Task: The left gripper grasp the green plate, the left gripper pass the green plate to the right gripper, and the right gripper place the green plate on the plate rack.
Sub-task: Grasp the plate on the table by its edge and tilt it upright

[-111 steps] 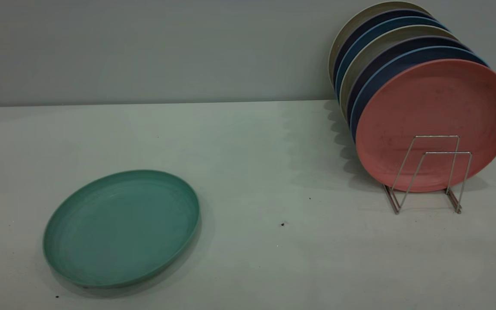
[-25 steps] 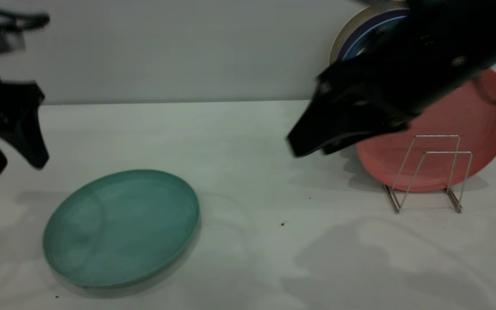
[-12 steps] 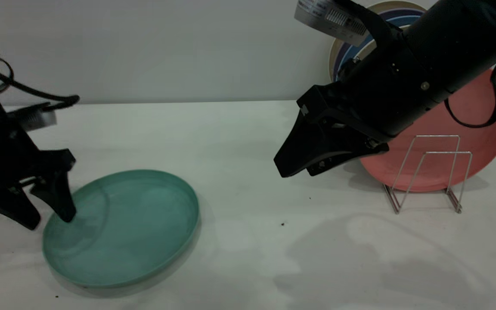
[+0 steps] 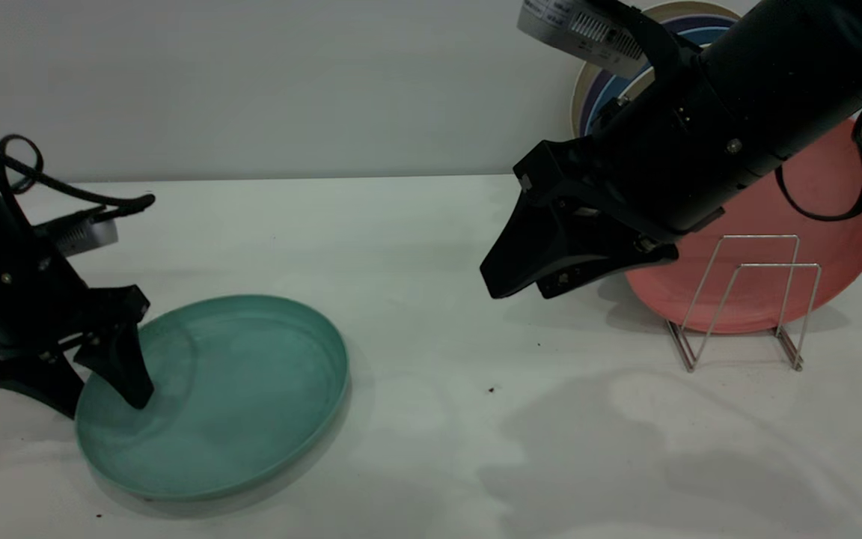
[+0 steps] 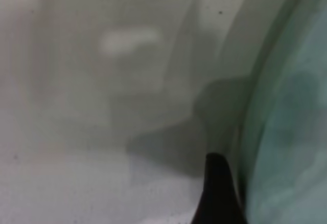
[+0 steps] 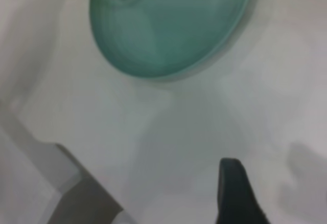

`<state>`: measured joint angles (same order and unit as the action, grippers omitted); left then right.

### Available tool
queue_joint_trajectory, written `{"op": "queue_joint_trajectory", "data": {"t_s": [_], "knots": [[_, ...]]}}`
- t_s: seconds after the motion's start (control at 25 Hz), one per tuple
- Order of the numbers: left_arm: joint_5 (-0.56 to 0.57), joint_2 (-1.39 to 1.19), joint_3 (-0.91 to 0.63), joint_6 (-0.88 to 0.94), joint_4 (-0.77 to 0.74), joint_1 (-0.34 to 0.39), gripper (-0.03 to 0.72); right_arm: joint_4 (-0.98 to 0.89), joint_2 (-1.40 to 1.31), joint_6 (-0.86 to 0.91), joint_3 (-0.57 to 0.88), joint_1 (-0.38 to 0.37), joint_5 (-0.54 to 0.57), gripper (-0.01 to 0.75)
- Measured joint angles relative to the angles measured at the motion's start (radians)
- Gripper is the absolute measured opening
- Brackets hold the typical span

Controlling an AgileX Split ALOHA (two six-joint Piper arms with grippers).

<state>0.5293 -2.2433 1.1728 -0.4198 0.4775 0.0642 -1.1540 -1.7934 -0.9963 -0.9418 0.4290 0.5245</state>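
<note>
The green plate (image 4: 229,397) lies flat on the white table at the front left; it also shows in the left wrist view (image 5: 291,132) and the right wrist view (image 6: 168,24). My left gripper (image 4: 98,397) is open and straddles the plate's left rim, one finger inside the plate, the other outside on the table. One of its fingers (image 5: 217,193) stands just outside the rim. My right gripper (image 4: 517,288) is open and empty, hovering over the table's middle, left of the plate rack (image 4: 745,299). One right finger (image 6: 232,193) shows.
The wire rack at the right holds several upright plates, a salmon-pink plate (image 4: 812,195) in front, blue and beige ones behind. Two wire loops stand bare in front of the pink plate. The right arm crosses in front of the stacked plates.
My left gripper has come down and slightly right, so its fingers now straddle the plate's left rim. The right gripper has also come down and across.
</note>
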Motion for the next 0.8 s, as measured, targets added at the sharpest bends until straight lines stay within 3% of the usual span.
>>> {"op": "queue_joint_trajectory", "data": {"t_s": [0.08,0.2,0.4,0.52,0.8], "knots": [[-0.002,-0.004,0.001,-0.001,0.001,0.000,0.542,0.000,0.000,0.000,0.000,0.000,-0.006,0.442],[-0.009,-0.006,0.001,-0.003,0.001,0.000,0.449,-0.001,0.000,0.007,0.000,0.000,-0.001,0.442],[-0.012,-0.006,0.001,-0.004,0.002,0.000,0.162,-0.008,-0.031,0.033,0.000,0.000,0.006,0.442],[-0.011,-0.006,0.001,-0.004,0.006,0.000,0.044,-0.020,-0.073,0.036,0.000,-0.015,0.016,0.442],[0.021,-0.006,0.008,-0.041,0.013,0.000,0.019,-0.077,-0.149,0.032,-0.026,-0.130,0.119,0.442]]}}
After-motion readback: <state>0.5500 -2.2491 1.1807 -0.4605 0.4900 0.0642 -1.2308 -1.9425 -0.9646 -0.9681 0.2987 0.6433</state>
